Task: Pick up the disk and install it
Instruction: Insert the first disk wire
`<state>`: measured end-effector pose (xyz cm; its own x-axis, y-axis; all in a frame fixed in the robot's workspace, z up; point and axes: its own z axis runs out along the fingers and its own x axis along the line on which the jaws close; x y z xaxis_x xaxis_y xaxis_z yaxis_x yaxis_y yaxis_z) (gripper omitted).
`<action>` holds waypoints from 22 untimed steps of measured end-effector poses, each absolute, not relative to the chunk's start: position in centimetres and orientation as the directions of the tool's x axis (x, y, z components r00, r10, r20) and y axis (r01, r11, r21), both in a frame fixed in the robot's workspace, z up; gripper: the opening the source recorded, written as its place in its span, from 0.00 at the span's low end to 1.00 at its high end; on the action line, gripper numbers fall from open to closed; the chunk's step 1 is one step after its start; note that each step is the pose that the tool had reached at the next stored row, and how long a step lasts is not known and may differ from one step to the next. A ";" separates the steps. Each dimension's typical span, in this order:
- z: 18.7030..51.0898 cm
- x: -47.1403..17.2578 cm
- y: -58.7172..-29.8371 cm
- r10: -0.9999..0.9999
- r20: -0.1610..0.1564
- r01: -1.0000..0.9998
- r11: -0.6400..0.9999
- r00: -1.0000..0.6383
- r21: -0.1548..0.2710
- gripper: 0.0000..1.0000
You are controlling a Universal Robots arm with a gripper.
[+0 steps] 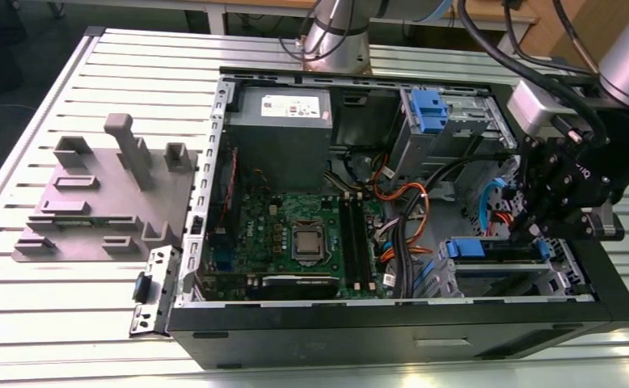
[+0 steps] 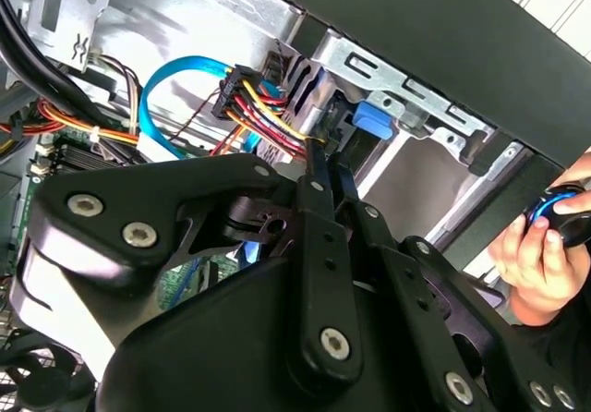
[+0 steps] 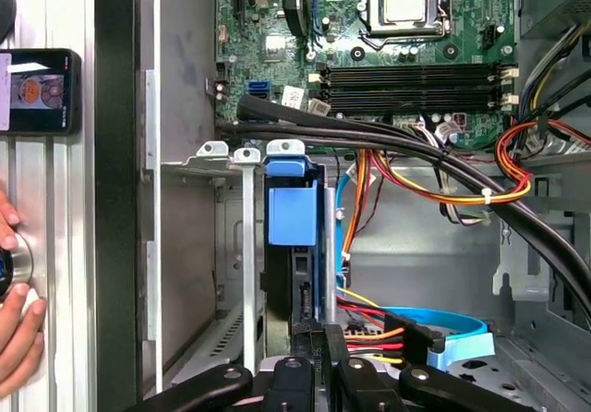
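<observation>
Reaching into the open computer case (image 1: 401, 331), the arm's gripper (image 1: 536, 230) hangs over the drive bay at 4 o'clock in the exterior view. From that view's left: 1 grey fixture (image 1: 99, 194) stands on the slatted table (image 1: 34, 323) at 9 o'clock, and the motherboard (image 1: 304, 234) covers the case floor at centre. The disk (image 1: 487, 249), framed in blue rails, sits edge-on in the bay directly under the tool.

In the first wrist view, the 2 fingers (image 3: 305, 343) are drawn together with barely a gap between them. They hold something thin and sit at the disk's rear edge, so the disk looks already lodged in the bay. How deep it sits cannot be made out.

The hazards appear to lie close by. Red and yellow power wires (image 3: 369, 324) and a blue data cable (image 3: 452, 324) pass just beside the fingers, and any sideways drift could snag or pinch them. An off-line push could cock the rails and jam the disk. A person's hand (image 3: 14, 324) rests on a control just outside the case wall, near the arm.
</observation>
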<state>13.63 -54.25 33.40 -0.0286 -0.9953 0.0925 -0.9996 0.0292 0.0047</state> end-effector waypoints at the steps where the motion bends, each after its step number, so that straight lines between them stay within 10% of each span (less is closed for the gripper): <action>1: 33.4 13.6 -54.3 -0.995 0.092 -1.000 0.031 -0.030 0.005 0.16; 22: 33.1 13.6 -54.6 -0.996 0.084 -1.000 0.022 -0.022 0.005 0.16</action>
